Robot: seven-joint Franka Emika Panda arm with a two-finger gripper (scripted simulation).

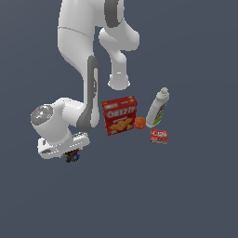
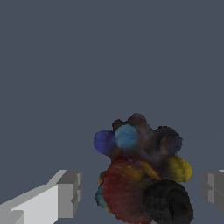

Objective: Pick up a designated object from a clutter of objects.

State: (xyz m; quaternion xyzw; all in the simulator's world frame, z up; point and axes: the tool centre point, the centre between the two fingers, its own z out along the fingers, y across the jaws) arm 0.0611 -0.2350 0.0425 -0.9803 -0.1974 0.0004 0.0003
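One lumpy object (image 2: 142, 175), one open-jawed gripper (image 2: 142, 192)

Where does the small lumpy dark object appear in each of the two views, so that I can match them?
Exterior view: the lumpy object sits low at the exterior view's left, just under the gripper, apart from the cracker box.
Wrist view: the lumpy object fills the near middle, between the two grey fingers, which do not touch it.
Shared landmark: the gripper around the object.
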